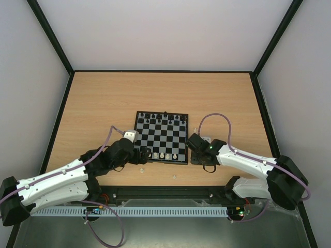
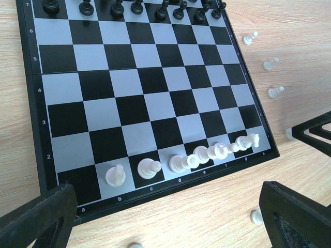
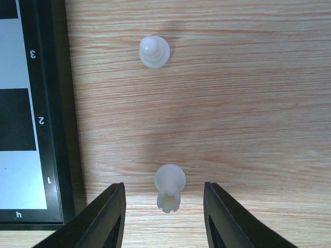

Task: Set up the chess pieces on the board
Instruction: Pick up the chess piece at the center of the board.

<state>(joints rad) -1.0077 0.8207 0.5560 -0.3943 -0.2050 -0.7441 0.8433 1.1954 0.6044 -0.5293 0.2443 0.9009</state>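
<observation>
While black pcs [image 2: 137, 6] line the far side of the board [image 1: 165, 138] and white pcs [image 2: 181, 163] nearly fill its near row, row 2 sits bare. Right end effector [image 3: 164, 206], part-open, straddles a standing white pc [image 3: 169, 182] right of the board. Left end effector [image 2: 165, 212] gapes wide.

Chequered board [image 2: 155, 106], black pieces [image 2: 137, 7] far end, whitish pieces [image 2: 149, 168] near row, some off-board

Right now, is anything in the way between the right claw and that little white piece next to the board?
Nothing visible. The right gripper has its open fingers on either side of the white piece, with only bare wood in the gaps. The other white pawn sits farther off, clear of both.
</observation>
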